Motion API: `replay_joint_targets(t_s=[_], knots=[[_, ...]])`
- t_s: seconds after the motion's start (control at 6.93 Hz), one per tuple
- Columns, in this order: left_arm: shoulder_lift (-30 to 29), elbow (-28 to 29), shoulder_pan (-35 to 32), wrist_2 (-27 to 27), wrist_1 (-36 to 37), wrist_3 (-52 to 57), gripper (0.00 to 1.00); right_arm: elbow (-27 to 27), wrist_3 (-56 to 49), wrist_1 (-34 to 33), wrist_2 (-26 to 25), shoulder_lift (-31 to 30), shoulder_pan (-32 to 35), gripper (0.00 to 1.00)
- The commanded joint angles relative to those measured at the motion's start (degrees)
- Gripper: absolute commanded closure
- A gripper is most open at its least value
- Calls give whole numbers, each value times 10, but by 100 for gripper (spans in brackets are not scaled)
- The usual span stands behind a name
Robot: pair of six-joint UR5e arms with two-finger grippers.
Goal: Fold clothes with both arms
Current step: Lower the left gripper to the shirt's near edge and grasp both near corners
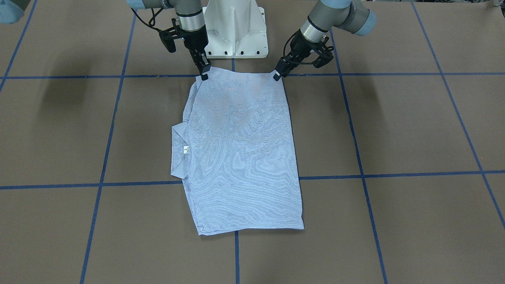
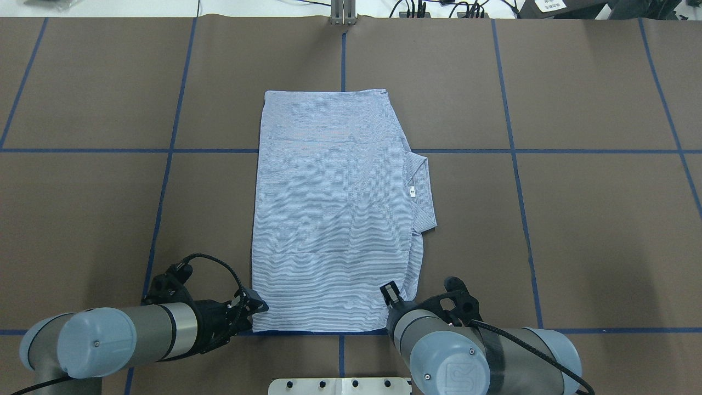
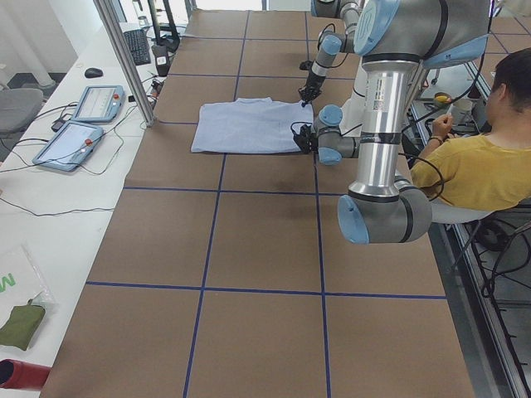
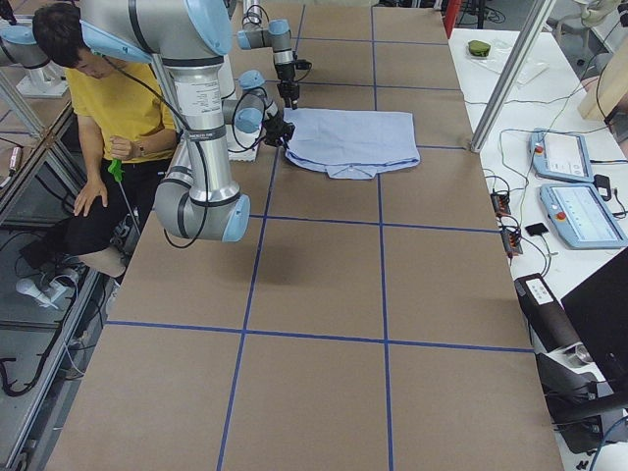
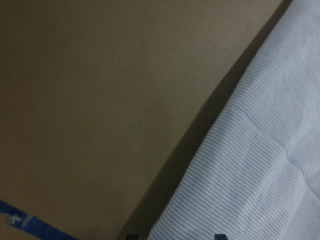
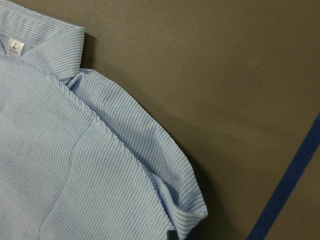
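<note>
Got the left gripper [image 2: 262, 307] spread apart astride the near corner of the shirt [image 2: 329, 219], and the right gripper [image 2: 390, 290] seemingly pinched shut on the other near corner. Lying flat on the table [image 2: 548, 219], folded to a rectangle, with the collar [image 2: 423, 189] poking out right. Thin, limp, light fabric by the look, so expect sagging and sliding layers. Best to pinch every layer at both corners

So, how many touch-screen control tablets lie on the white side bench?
2. The first tablet lies nearer the metal post, the second tablet right beside it; more may be hidden off-frame.
</note>
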Motion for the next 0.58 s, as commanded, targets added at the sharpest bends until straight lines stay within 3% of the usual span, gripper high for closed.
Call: replay_joint_targets(t_s=[0.0, 0.14, 0.43], knots=[[-1, 0, 14, 3, 1, -17, 66, 1, 0, 0, 0, 0, 0, 100], [1, -1, 14, 3, 0, -17, 100, 1, 0, 0, 0, -1, 0, 100], [0, -5, 13, 3, 0, -18, 100, 1, 0, 0, 0, -1, 1, 100]])
